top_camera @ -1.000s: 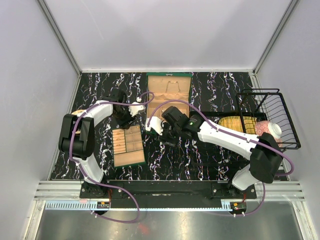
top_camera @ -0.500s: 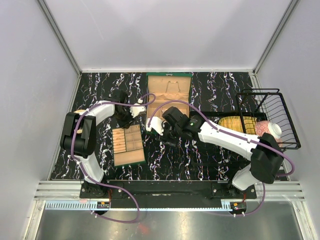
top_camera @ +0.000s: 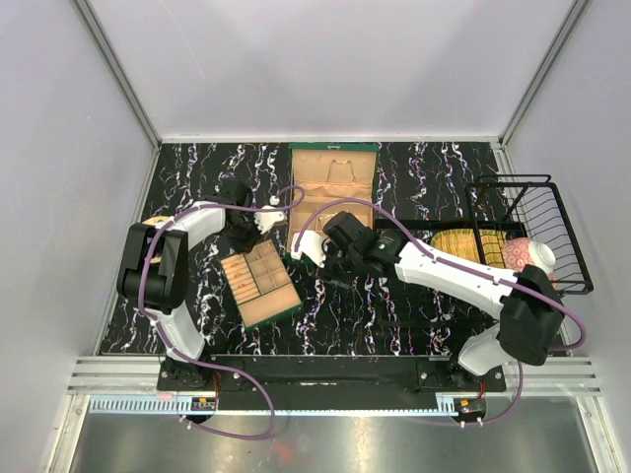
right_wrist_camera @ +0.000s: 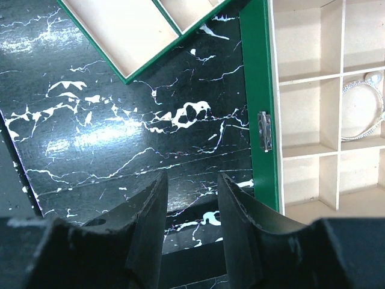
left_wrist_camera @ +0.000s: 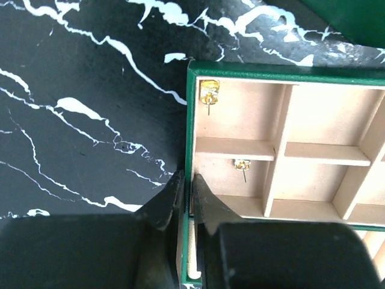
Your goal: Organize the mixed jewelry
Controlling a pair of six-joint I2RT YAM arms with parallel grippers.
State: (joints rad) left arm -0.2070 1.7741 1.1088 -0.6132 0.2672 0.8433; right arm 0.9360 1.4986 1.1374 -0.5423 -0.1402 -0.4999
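Mixed jewelry in view, spread over two containers. Ahead of the left hand and a little to its right, inside the tan compartmented tray: one gold-toned stud in the far corner cell, and a second stud one cell back toward the hand, just beyond a divider. Both lie flat on the tan lining with posts pointing toward the hand. Left hand's fingers nearly together, pinching the tray's green side wall, one finger outside over the desk, the other inside the tray. Seen from above, tray lying askew on the desk, one corner pointing at the arm bases. Right hand partway open, fingers clearly apart, holding nothing, hanging over bare black marbled desk. Just to its right, the green box, lid open, with a metal clasp on the near wall. Farther right of that hand, in one of the box's cells, a whitish bracelet, partly cut off at the picture's edge. Ahead and left of the right hand, a corner of the tray, well apart from its fingers.
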